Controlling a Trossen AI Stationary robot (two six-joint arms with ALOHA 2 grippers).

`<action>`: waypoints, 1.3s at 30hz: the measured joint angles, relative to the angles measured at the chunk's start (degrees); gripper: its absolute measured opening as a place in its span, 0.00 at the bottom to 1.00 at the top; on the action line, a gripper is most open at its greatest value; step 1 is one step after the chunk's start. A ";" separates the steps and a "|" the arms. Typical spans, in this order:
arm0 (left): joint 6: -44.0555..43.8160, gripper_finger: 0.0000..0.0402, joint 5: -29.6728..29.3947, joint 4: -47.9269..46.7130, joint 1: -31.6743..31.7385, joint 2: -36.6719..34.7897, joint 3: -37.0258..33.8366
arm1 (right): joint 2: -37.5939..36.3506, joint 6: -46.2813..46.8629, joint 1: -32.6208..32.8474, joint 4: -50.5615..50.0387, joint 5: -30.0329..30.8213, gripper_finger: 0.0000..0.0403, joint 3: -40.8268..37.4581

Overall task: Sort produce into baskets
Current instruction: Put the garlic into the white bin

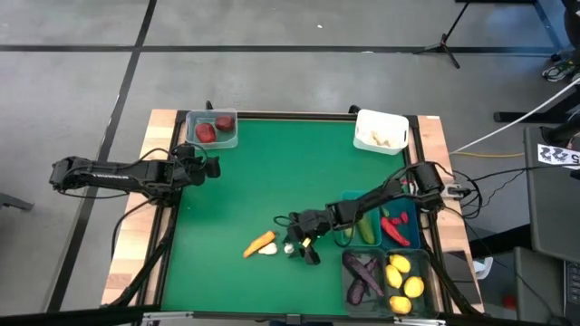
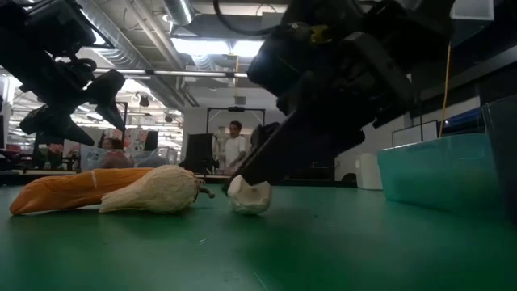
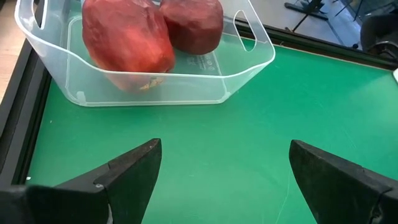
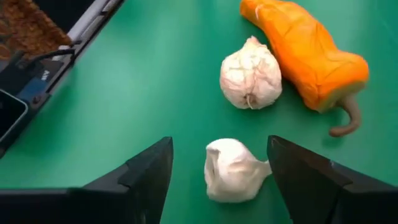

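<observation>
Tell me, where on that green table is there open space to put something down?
The widest bare stretch of the green mat lies between the clear bin and the white bin. The mat below the left pincer is bare too. It is crowded around the right pincer, beside the garlic and carrot.

Your count, loose on the mat: one carrot [image 1: 259, 244], two garlics [image 4: 250, 81] [image 4: 232, 169]. Clear bin [image 1: 192, 129]: two dark red fruits [image 1: 206, 132] [image 1: 225, 122]. You have six bins in all. Teal bins: one holds cucumbers [image 1: 364, 227], number unclear; the other peppers [image 1: 393, 227], number unclear. Dark bins: about four lemons [image 1: 404, 281]; eggplants [image 1: 362, 276], roughly two. White bin [image 1: 362, 120]: pale contents, uncountable.
</observation>
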 joint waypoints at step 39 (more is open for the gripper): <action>0.10 0.86 0.00 -0.17 0.00 0.68 0.00 | -1.20 1.26 -1.96 -1.76 -2.51 0.21 0.80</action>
